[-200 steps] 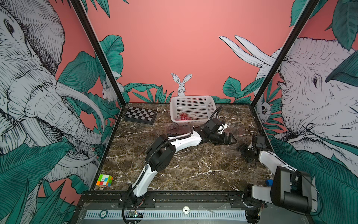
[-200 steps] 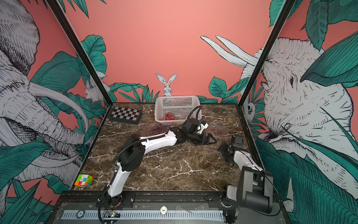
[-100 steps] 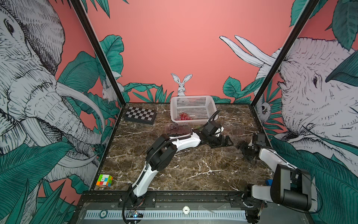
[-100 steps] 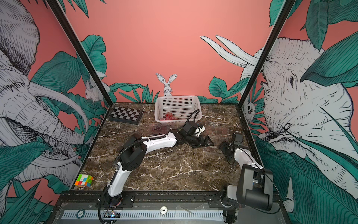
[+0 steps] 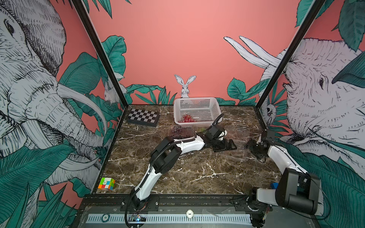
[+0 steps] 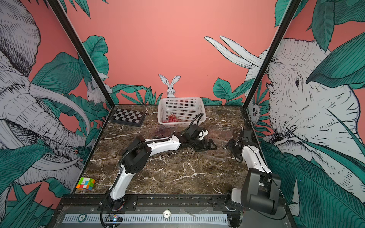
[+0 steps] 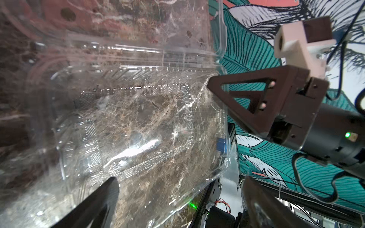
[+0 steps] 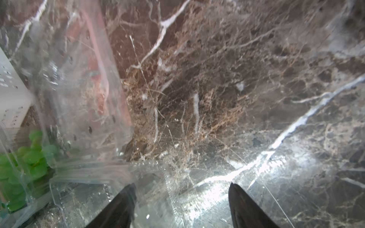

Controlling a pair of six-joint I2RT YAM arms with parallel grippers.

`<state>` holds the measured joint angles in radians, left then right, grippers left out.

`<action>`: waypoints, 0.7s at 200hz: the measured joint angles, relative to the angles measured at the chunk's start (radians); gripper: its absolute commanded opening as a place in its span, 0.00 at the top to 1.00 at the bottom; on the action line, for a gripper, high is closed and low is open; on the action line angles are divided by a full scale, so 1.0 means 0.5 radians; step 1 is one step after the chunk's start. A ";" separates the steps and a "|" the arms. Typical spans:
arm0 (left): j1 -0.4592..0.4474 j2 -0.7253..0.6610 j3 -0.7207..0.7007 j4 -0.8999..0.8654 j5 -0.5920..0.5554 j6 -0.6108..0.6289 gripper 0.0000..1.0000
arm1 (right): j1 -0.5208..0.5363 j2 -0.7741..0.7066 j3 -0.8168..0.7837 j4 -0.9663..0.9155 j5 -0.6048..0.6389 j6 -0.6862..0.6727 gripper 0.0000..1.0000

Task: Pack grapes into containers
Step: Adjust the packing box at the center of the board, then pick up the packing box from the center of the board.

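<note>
Brown marble tabletop [image 5: 197, 173] carries a white basket [image 5: 197, 103] holding red grapes [image 5: 187, 118], purple grapes [image 5: 176, 130] in a clear container [image 5: 189, 134] just in front of the basket, and an empty container [image 7: 138, 118] off the basket's right front corner, flanked by the left jaws and right jaws, both spread.

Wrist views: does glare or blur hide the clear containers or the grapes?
Right wrist view: marble veins fairly crisp, but with the green grapes soft and smeared and white glare washing out part of the marble table. Left wrist view: the clear container is sharp mid-frame, with one glare streak on its floor. In both top views: evenly lit, but the container barely shows.
</note>
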<state>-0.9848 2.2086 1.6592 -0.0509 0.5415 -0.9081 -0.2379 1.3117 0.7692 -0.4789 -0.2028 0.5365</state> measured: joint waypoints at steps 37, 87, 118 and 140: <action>0.000 0.000 0.000 0.008 0.000 -0.002 0.01 | 0.000 0.006 -0.059 -0.010 -0.077 -0.024 0.51; 0.000 0.000 0.000 0.013 0.000 -0.002 0.01 | 0.000 0.026 -0.074 -0.039 -0.134 -0.053 0.81; 0.000 0.000 0.002 0.013 0.000 -0.002 0.01 | 0.000 0.049 -0.070 -0.055 -0.136 -0.066 0.91; 0.010 0.000 0.014 0.002 0.000 -0.001 0.01 | 0.000 0.049 -0.070 -0.056 -0.134 -0.076 0.98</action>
<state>-0.9798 2.2086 1.6661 -0.0498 0.5415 -0.9085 -0.2379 1.3361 0.7341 -0.5072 -0.2695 0.4988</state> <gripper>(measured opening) 0.993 0.046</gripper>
